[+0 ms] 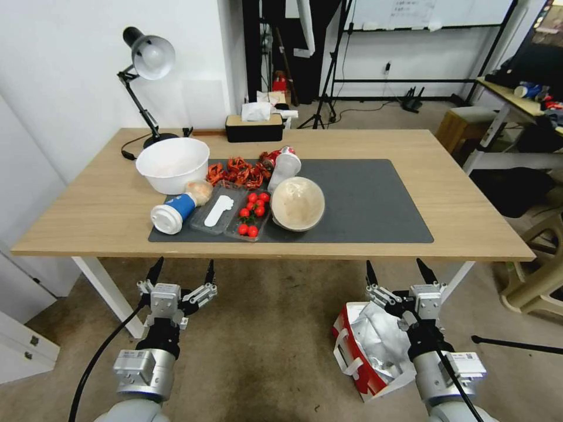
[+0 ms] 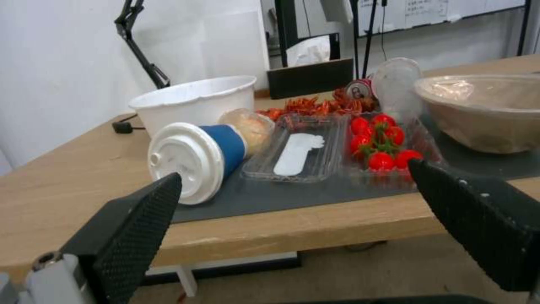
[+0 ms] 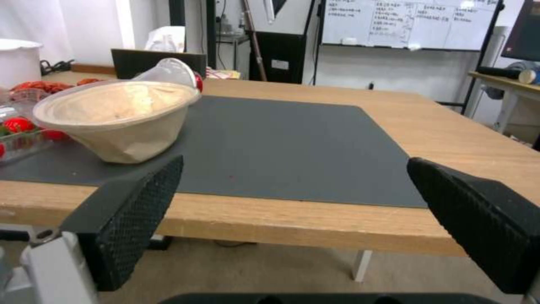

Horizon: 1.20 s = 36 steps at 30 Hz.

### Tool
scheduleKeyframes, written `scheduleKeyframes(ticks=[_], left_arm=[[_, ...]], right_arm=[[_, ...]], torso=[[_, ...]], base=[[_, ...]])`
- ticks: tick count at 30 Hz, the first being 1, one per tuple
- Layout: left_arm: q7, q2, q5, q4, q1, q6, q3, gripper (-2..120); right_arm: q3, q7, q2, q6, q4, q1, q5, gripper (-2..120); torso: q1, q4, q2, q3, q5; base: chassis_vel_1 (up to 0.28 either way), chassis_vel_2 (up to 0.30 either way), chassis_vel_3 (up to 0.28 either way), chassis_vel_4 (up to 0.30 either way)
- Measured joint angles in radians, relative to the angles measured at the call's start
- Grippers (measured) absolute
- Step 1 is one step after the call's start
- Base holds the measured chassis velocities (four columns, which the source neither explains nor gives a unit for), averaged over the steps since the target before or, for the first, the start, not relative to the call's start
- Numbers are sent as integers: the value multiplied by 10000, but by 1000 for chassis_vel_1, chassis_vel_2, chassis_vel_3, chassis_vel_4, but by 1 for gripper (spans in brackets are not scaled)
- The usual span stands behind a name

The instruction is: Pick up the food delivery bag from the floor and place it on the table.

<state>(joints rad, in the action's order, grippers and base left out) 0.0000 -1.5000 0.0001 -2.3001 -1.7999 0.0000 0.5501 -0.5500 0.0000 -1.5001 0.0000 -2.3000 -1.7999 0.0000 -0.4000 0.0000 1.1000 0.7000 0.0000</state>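
Carpet lies nearest the robot, and on that floor (image 1: 264, 351) the food delivery bag (image 1: 366, 346) sits at the robot's right, red-and-white with its silver foil lining open upward and a white loop handle hanging on its near side. It has not been lifted, so by my reading the task is at its very start: grasp, lift and placement are all left to do.

Right claw (image 1: 397, 274) is held above the bag's far edge, fingers pointing forward toward the bench (image 1: 457, 193) and spread wide, holding nothing; in the right wrist view the two dark textured pads (image 3: 135, 211) stand well apart with the bench edge between them. Left claw (image 1: 182, 274) hangs at a matching height on the robot's left, over bare carpet, also wide open and empty. Both forearms reach forward and level, wrists straight, neither tilted down toward the bag.

Beyond the claws, the bench carries a dark grey mat (image 1: 363, 199). Its left half is crowded: a tipped blue cup (image 1: 172, 213), a tray of tomatoes (image 1: 252, 214), a tan bowl (image 1: 297, 203) and, farther back, a white bowl (image 1: 172, 164). The mat's right half is bare, which looks the likeliest landing spot. At the far edge stand a tissue box (image 1: 254, 125) and a desk lamp (image 1: 146, 64).
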Motion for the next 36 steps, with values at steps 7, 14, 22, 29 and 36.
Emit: scheduleKeyframes(ticks=[7, 14, 22, 29, 36], left_arm=[[0, 0, 0, 0, 0, 0, 0, 100], [0, 0, 0, 0, 0, 0, 0, 100], [-775, 517, -1193, 56, 595, 617, -507, 100], [-2186, 1455, -3390, 174, 1664, 1763, -1436, 100], [-2684, 1805, -4370, 271, 1861, 1806, -1870, 100]], right_arm=[[0, 0, 0, 0, 0, 0, 0, 100], [0, 0, 0, 0, 0, 0, 0, 100], [-147, -495, -432, -872, -241, -103, -39, 100], [-586, -1248, -1100, -2115, -628, -183, -106, 100], [-789, -1232, -1106, -2096, -611, -45, 0, 100]], torso=[[0, 0, 0, 0, 0], [0, 0, 0, 0, 0], [0, 0, 0, 0, 0], [0, 0, 0, 0, -2], [-1, -2, -1, 1, 0]], base=[[0, 0, 0, 0], [0, 0, 0, 0], [0, 0, 0, 0], [0, 0, 0, 0], [0, 0, 0, 0]])
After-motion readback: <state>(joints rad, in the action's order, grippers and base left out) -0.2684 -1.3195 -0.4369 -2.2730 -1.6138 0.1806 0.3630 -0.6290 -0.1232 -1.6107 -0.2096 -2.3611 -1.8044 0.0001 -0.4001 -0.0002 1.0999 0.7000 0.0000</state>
